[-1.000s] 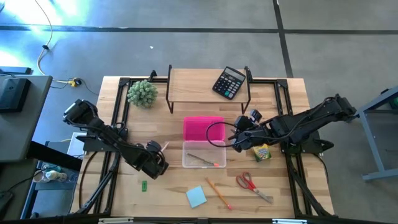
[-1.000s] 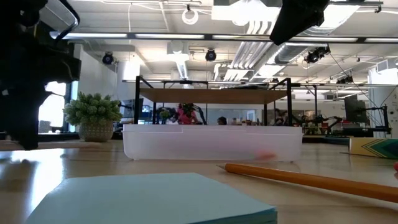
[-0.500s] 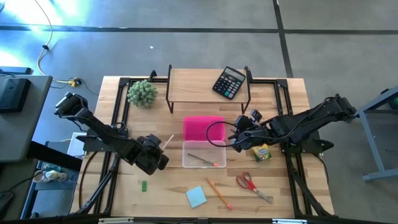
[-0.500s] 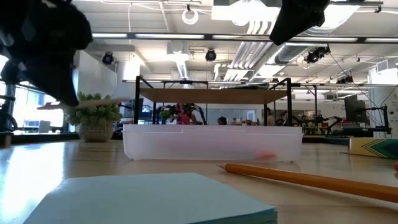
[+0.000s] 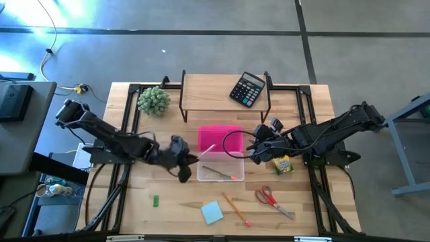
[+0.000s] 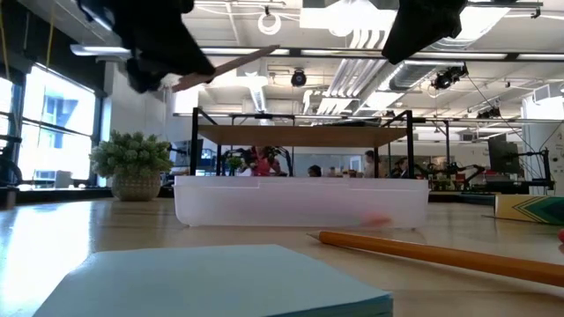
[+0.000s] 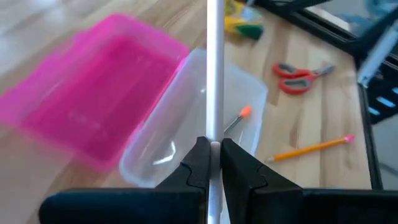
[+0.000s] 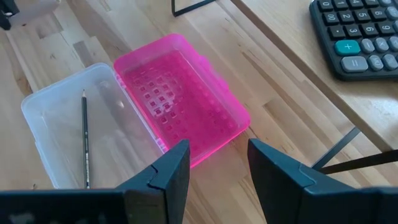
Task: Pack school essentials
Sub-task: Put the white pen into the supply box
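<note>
Left tool (image 5: 189, 161) grips a pale pencil (image 5: 205, 150) above the clear box's (image 5: 220, 167) left rim (right tool (image 5: 254, 152) parted).

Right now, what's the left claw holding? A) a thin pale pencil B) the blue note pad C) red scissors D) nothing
A: the left claw is shut on a thin pale pencil, held above the clear box; the scissors and note pad lie on the table.

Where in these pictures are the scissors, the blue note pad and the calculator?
Scissors (image 5: 271, 199): high view, near the pivot just below the red handles.
Blue note pad (image 5: 212, 212): high view, middle of its top sheet.
Calculator (image 5: 247, 89): high view, on its keypad, up on the wooden shelf.
</note>
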Robot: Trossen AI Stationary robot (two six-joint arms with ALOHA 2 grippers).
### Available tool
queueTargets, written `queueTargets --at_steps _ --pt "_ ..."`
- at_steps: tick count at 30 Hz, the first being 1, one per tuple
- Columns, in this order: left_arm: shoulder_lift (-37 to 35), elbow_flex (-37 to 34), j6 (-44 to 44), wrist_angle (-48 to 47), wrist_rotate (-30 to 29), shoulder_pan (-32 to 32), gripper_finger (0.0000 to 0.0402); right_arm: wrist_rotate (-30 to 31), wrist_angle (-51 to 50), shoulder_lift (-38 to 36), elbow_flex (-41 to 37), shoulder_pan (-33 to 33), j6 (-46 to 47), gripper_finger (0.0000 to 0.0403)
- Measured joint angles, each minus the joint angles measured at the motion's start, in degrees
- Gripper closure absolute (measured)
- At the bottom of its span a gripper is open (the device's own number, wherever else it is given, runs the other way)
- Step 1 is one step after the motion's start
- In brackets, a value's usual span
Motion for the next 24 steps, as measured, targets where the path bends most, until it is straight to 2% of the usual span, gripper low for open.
queueTargets --at_steps 4,12,19,24 --pt "0.7 0.1 7.0 5.3 5.2 2.8 0.0389 -1.0 0.0 0.0 0.0 0.0 1.0 0.025" --pt "6.4 0.0 13.1 6.0 14.2 5.8 0.0388 -1.1 0.0 0.0 0.0 0.0 1.9 0.025" --pt "13.1 0.2 13.7 7.6 17.7 6.9 0.0387 -1.6 0.0 0.0 0.0 0.0 3.4 0.025" --pt "16.4 3.3 15.2 7.8 18.3 7.2 0.0387 -2.1 -0.1 0.0 0.0 0.0 3.4 0.025"
